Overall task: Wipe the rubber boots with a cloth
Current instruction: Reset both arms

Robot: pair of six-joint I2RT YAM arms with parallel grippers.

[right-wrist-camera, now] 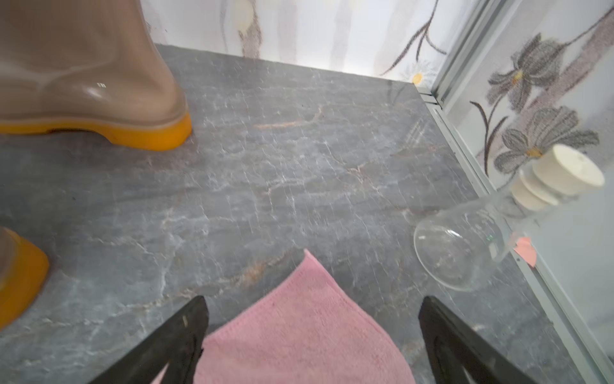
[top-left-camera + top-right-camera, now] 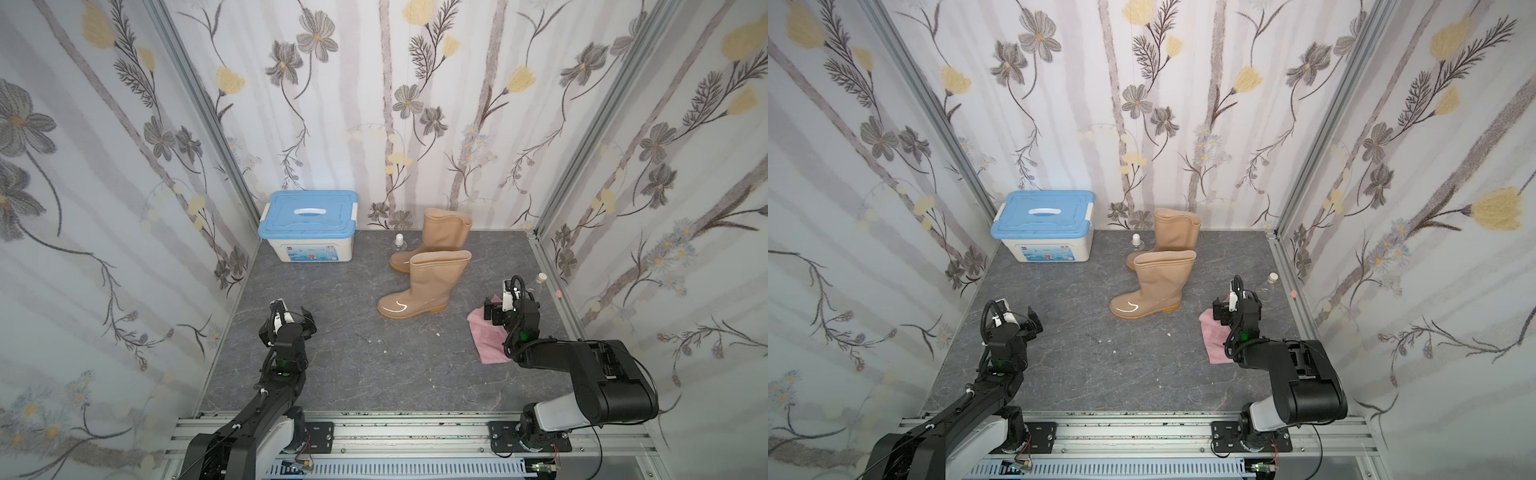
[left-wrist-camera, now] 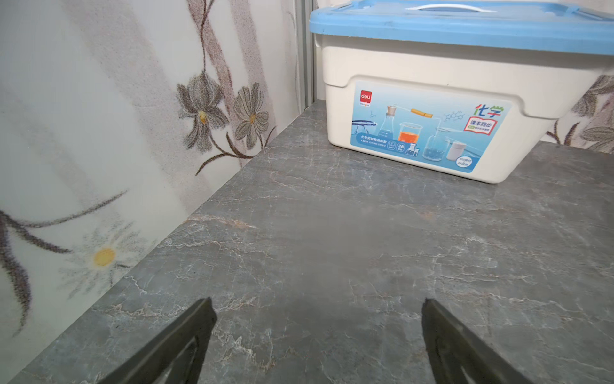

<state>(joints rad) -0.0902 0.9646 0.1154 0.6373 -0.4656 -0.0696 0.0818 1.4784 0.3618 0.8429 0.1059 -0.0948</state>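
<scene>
In both top views no wiping has begun. The two rubber boots (image 2: 419, 286) stand upright, one behind the other, at about 1 o'clock from the centre of the table (image 2: 374, 374). The single pink cloth (image 2: 484, 338) lies on the table at about 4 o'clock, near the boots but apart from them. My right gripper (image 2: 492, 311) hangs over the cloth's far part with jaws apart, holding nothing. My left gripper (image 2: 308, 322) hangs at about 8 o'clock, jaws apart and empty. Count: two boots, one cloth, one blue-lidded storage box (image 2: 307, 226) at 11 o'clock, one glass flask (image 2: 400, 243) just beside the rear boot's toe, and a second flask (image 2: 540, 279) at 3 o'clock by the wall. In the left wrist view, my fingers are spread over bare table with the box ahead. In the right wrist view, a corner of the cloth lies between my spread fingers, unpinched, with an orange boot heel and the second flask nearby. By my judgement the whole task remains: grip the cloth, carry it over and wipe both boots.
</scene>
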